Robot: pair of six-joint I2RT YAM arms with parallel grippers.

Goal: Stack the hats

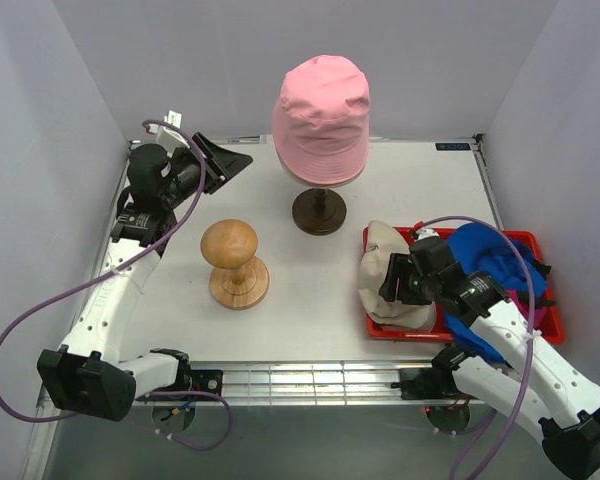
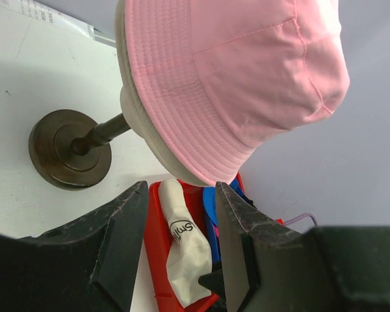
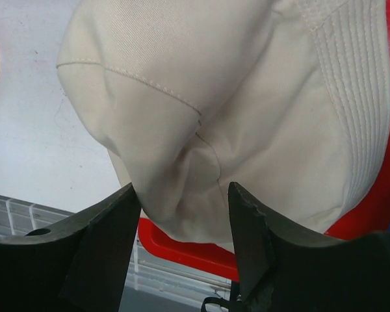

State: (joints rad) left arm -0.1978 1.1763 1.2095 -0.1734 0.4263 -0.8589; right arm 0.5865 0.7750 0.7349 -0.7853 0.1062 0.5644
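The light pink bucket hat (image 1: 320, 115) sits on the cream mannequin head; it also fills the left wrist view (image 2: 240, 78). The beige bucket hat (image 1: 388, 272) lies crumpled at the left end of the red tray (image 1: 405, 334), with the blue cap (image 1: 490, 262) beside it. A sliver of the magenta cap (image 1: 540, 312) shows under the blue one. My right gripper (image 1: 396, 280) is open, its fingers on either side of a fold of the beige hat (image 3: 234, 97). My left gripper (image 1: 225, 160) is open and empty at the back left, facing the pink hat.
A round-topped wooden hat block (image 1: 234, 262) stands left of centre. The mannequin's dark stand (image 1: 318, 212) is at centre back. Grey walls enclose the table on three sides. The red tray's rim (image 3: 188, 250) lies near the table's front edge.
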